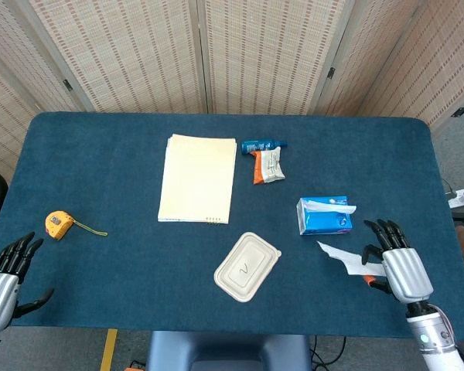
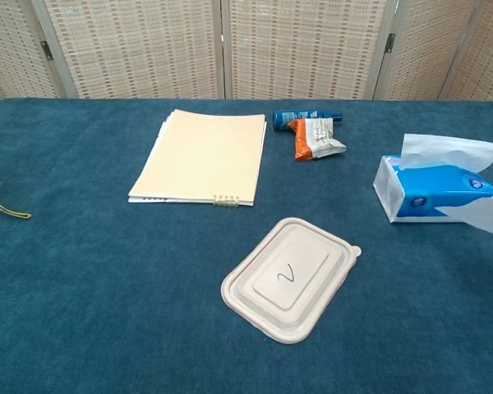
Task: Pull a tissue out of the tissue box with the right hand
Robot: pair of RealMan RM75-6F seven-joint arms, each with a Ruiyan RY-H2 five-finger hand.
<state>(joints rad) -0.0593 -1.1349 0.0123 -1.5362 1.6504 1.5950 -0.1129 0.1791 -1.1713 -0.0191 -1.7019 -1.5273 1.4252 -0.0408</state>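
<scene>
Right hand [image 1: 394, 267]: at the near right corner of the table, seen from the back in the head view; it pinches the pulled tissue, with something orange showing under the fingers. It is out of frame in the chest view.
Left hand [image 1: 1, 274]: at the near left edge, fingers spread and apart, holding nothing, far from the task's things.
Tissue [image 1: 342, 259]: free of the box, a crumpled white sheet running from the right hand leftward and slightly away, its loose tip pointing toward the box. In the chest view only its edge shows at the right border.
Key relation: the tissue lies on the left side of the right hand, long axis roughly left to right; the box is beyond it, apart from the sheet. The right hand is much the nearer of the two.
Stage: judging by the gap between sheet and box, the pull looks done; what remains seems to be setting the tissue down or letting go.
Food container [image 1: 247, 266]: white lidded tray, near centre, left of the tissue.
Tape measure [image 1: 58, 224]: yellow, near left.
Tissue box [image 2: 434, 192]: blue, right of centre, the next sheet standing up from its slot.
Notebook [image 1: 198, 178]: cream, mid-table.
Snack packet [image 1: 267, 166]: orange and white, beyond the box.
Blue tube [image 1: 263, 144]: just behind the packet.
</scene>
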